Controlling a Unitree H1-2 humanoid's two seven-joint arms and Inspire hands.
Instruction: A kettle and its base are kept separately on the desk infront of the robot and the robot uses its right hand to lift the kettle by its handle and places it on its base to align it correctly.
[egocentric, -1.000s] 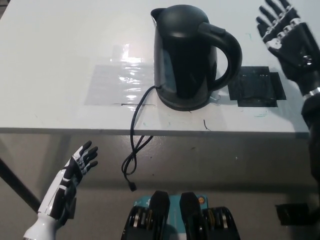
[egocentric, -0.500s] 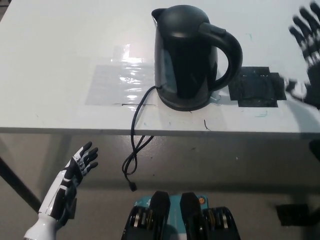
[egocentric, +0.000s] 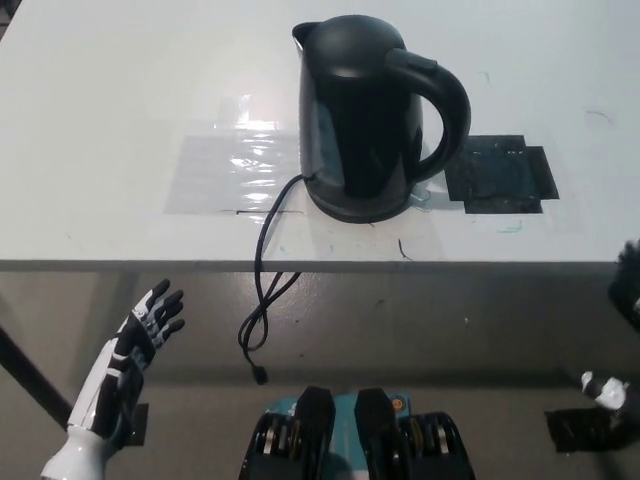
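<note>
Black plastic kettle (egocentric: 368, 110) stands upright on the white desk (egocentric: 110, 110), near its front edge, handle (egocentric: 443, 112) turned toward the robot's right. Its lower rim sits on what reads as the base (egocentric: 362, 208), though kettle and base are both dark and the seam between them is hard to make out. A power cord (egocentric: 262, 290) leaves the base at the front left, drops over the desk edge and hangs in a loop, plug end free.

Clear tape patch (egocentric: 235, 172) just left of the kettle; black tape patch (egocentric: 498, 178) just right of it.

Left hand (egocentric: 150, 325) rests low at the lower left, below desk level, fingers spread, holding nothing. Right hand: only dark fingertips and, below them, a thumb with a white patch at the right edge, cut off by the frame; cannot tell whether it is spread or closed.

Risks, as judged: if the kettle is not seated squarely, a nudge to the handle could tip it toward the front edge. The dangling cord could snag on an arm and drag the base. Alignment cannot be confirmed from this steep angle
</note>
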